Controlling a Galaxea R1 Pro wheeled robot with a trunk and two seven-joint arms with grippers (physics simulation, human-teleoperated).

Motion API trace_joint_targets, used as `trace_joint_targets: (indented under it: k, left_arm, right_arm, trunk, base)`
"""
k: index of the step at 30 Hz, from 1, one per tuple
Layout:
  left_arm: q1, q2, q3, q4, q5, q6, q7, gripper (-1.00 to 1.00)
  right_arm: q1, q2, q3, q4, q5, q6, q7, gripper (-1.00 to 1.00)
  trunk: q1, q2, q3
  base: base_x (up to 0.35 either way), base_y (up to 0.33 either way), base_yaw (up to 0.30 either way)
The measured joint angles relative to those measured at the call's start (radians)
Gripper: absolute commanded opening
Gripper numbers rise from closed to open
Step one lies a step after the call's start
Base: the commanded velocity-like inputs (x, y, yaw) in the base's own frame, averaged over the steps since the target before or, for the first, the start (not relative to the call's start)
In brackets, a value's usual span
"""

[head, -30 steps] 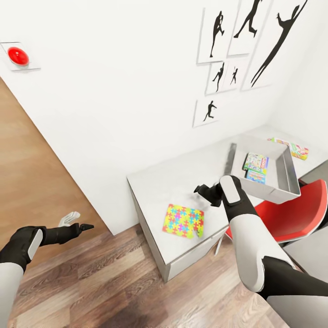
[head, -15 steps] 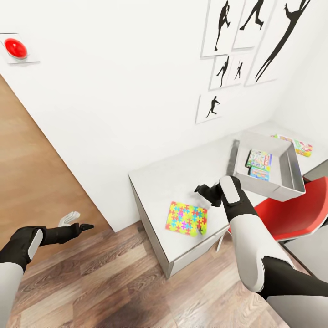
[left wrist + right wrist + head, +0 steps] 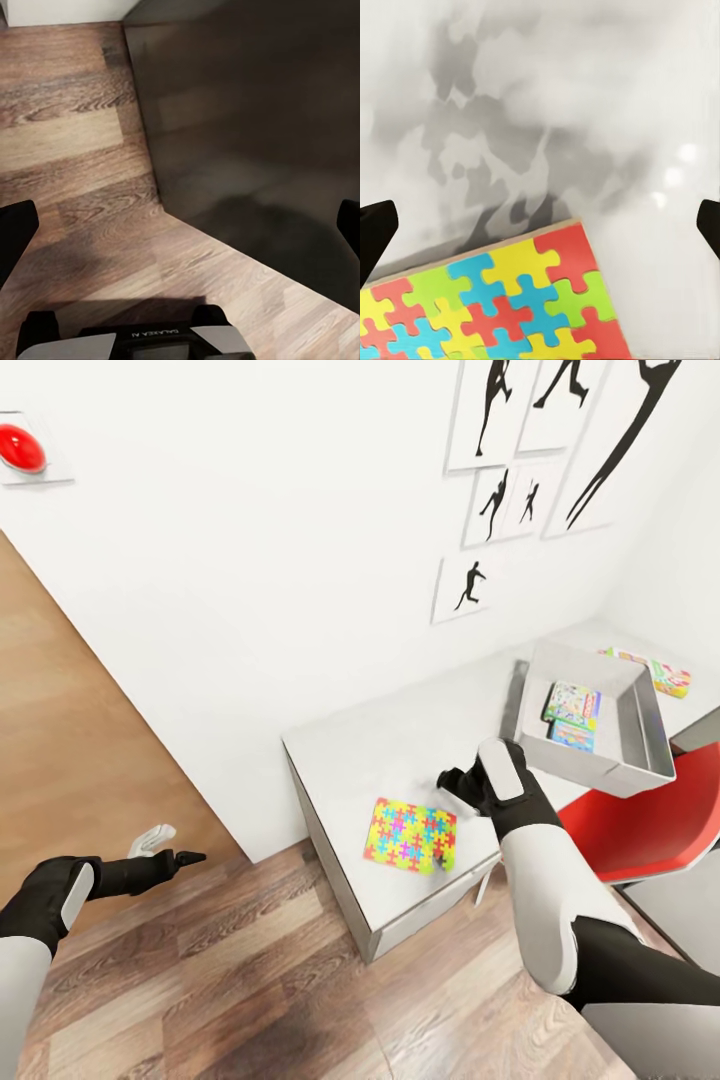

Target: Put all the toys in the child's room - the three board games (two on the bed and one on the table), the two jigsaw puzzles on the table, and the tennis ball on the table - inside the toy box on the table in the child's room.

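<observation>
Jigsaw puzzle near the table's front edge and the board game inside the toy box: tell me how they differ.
The jigsaw puzzle is a square of interlocked pieces in yellow, pink, blue and green; the board game is a rectangle with printed art. The jigsaw puzzle lies out on the bare table, near the right gripper; the board game already sits inside the toy box. In the head view the jigsaw puzzle looks larger. Both lie flat and are thin and colourful.

The pale grey table (image 3: 390,745) stands against the white wall on the wood-plank floor (image 3: 230,970). A multicoloured jigsaw puzzle (image 3: 410,834) lies flat near its front edge; the open grey toy box (image 3: 640,745) sits farther along, a colourful board game (image 3: 660,675) just behind it
</observation>
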Motion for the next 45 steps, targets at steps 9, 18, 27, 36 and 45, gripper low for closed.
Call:
trace_joint_targets:
  k: [9, 18, 27, 36, 45]
  left_arm:
    - [0.0, 0.0, 0.0, 0.0, 0.0, 0.0, 0.0, 1.0]
    - [0.0, 0.0, 0.001, 0.0, 0.0, 0.002, 0.0, 1.0]
    - [0.0, 0.0, 0.001, 0.0, 0.0, 0.001, 0.0, 1.0]
    - [0.0, 0.0, -0.001, 0.0, 0.0, 0.002, 0.0, 1.0]
    - [0.0, 0.0, 0.0, 0.0, 0.0, 0.001, 0.0, 1.0]
  right_arm:
    - [-0.021, 0.005, 0.001, 0.0, -0.005, 0.004, -0.074, 1.0]
    - [-0.023, 0.007, 0.005, 0.001, -0.005, 0.004, -0.08, 1.0]
    - [-0.022, 0.007, 0.006, 0.001, -0.004, 0.007, -0.078, 1.0]
    - [-0.022, 0.007, 0.008, 0.001, -0.004, 0.009, -0.068, 1.0]
    - [-0.022, 0.007, 0.008, 0.001, -0.005, 0.008, -0.066, 1.0]
  trunk:
    - [0.0, 0.0, -0.002]
    - [0.0, 0.0, -0.006]
    - [0.0, 0.0, -0.018]
    - [0.0, 0.0, -0.02]
    - [0.0, 0.0, -0.031]
  base:
    - [0.0, 0.0, 0.0]
    - [0.0, 0.078, 0.0]
    - [0.0, 0.048, 0.0]
    - [0.0, 0.074, 0.0]
    - [0.0, 0.005, 0.0]
